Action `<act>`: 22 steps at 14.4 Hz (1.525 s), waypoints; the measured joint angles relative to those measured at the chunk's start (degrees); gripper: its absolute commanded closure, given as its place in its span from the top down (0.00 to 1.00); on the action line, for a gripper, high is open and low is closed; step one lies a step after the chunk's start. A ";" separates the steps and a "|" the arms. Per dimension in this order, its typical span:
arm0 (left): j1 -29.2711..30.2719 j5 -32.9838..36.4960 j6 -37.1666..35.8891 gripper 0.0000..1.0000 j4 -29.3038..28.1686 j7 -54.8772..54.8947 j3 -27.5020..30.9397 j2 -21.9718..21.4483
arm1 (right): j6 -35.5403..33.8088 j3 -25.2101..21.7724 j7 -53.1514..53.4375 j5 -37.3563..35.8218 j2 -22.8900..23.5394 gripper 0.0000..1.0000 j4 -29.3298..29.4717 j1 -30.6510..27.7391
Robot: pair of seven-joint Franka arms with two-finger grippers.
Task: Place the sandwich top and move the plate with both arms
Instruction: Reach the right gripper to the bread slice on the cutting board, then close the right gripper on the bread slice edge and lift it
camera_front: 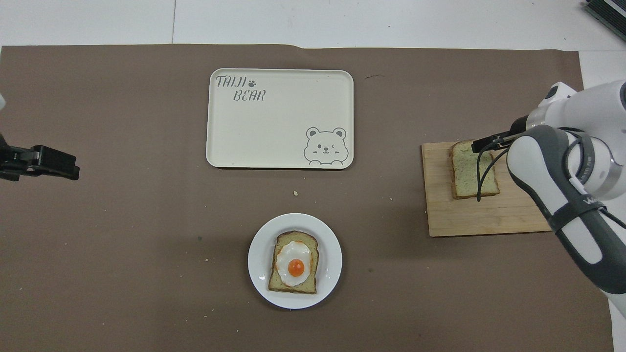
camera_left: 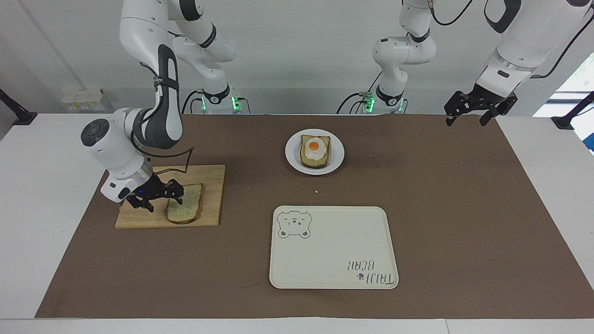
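Right gripper [camera_front: 481, 145] tilted over the sandwich top [camera_front: 473, 169], one black fingertip above the slice's farther edge, the rest hidden under the white arm; slice flat on a wooden board [camera_front: 481, 215] at the right arm's end; left gripper [camera_front: 44, 163] waiting over the brown mat at the left arm's end; plate [camera_front: 294, 260] with egg-topped bread [camera_front: 293, 268] nearest the robots; bear tray [camera_front: 279, 119] farther out.

A cream bear-printed tray [camera_left: 333, 247] sits at lower centre of the facing view, a wooden cutting board [camera_left: 211, 195] at left, both on brown paper [camera_left: 464, 208].
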 measured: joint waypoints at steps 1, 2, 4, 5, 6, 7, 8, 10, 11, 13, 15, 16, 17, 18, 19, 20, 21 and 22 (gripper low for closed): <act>0.00 0.00 0.00 1.00 0.00 0.00 0.00 0.00 | 0.37 0.00 0.00 0.06 0.03 0.94 -0.47 -0.05; 0.00 0.00 0.00 1.00 0.00 0.00 0.00 0.00 | 0.44 0.01 0.00 0.15 0.09 0.86 -0.74 -0.12; 0.00 0.00 0.00 1.00 0.00 0.00 0.00 0.00 | 0.46 -0.01 -0.01 1.94 0.39 0.73 -0.97 -0.45; 0.00 0.00 0.00 1.00 0.00 0.00 0.00 0.00 | 0.48 0.00 -0.12 2.91 0.64 0.66 -1.06 -0.72; 0.00 0.00 0.00 1.00 0.00 0.00 0.00 0.00 | 0.49 -0.01 -0.32 3.37 0.88 0.59 -1.10 -0.96; 0.00 0.00 0.00 1.00 0.00 0.00 0.00 0.00 | 0.54 -0.01 -0.35 3.52 1.08 0.53 -1.11 -1.09; 0.00 0.00 0.00 1.00 0.00 0.00 0.00 0.00 | 0.63 -0.01 -0.36 3.57 1.21 0.50 -1.11 -1.14; 0.00 0.00 0.00 1.00 0.00 0.00 0.00 0.00 | 1.00 0.01 -0.37 3.60 1.29 0.49 -1.13 -1.14; 0.00 0.00 0.00 1.00 0.00 0.00 0.00 0.00 | 1.22 0.01 -0.38 3.60 1.35 0.48 -1.16 -1.14; 0.00 0.00 0.00 1.00 0.00 0.00 0.00 0.00 | 1.51 0.04 -0.39 3.65 1.53 0.31 -1.20 -1.14; 0.00 0.00 0.00 1.00 0.00 0.00 0.00 0.00 | 1.52 0.13 -0.39 3.80 1.55 0.00 -1.20 -1.14; 0.00 0.00 0.00 1.00 0.00 0.00 0.00 0.00 | 1.52 0.13 -0.39 3.99 1.55 0.00 -1.20 -1.14; 0.00 0.00 0.00 1.00 0.00 0.00 0.00 0.00 | 1.53 0.07 -0.39 4.12 1.53 0.00 -1.18 -1.15; 0.00 0.00 0.00 1.00 0.00 0.00 0.00 0.00 | 1.53 0.02 -0.39 4.29 1.48 0.00 -1.15 -1.17; 0.00 0.00 0.00 1.00 0.00 0.00 0.00 0.00 | 1.53 0.00 -0.39 4.33 1.42 0.00 -1.15 -1.18; 0.00 0.00 0.00 1.00 0.00 0.00 0.00 0.00 | 1.54 -0.04 -0.39 4.33 1.39 0.00 -1.14 -1.20; 0.00 0.00 0.00 1.00 0.00 0.00 0.00 0.00 | 1.55 -0.08 -0.39 4.34 1.39 0.00 -1.11 -1.27; 0.00 0.00 0.00 1.00 0.00 0.00 0.00 0.00 | 1.56 -0.08 -0.39 4.34 1.39 0.00 -1.12 -1.36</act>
